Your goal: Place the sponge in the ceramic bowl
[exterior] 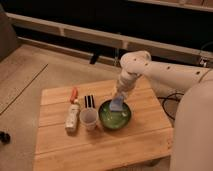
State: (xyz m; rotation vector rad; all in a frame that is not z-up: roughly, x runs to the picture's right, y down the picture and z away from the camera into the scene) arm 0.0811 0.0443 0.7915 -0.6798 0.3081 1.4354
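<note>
The green ceramic bowl (114, 116) sits near the middle of the wooden table (100, 140). The light blue sponge (117, 104) hangs over the bowl's far rim, just above its inside. My gripper (119, 98) reaches down from the white arm at the right and holds the sponge from above.
A white bottle with an orange tip (73, 114) lies at the left of the table. A small translucent cup (89, 119) stands right beside the bowl, with a dark striped object (89, 101) behind it. My white body fills the right edge.
</note>
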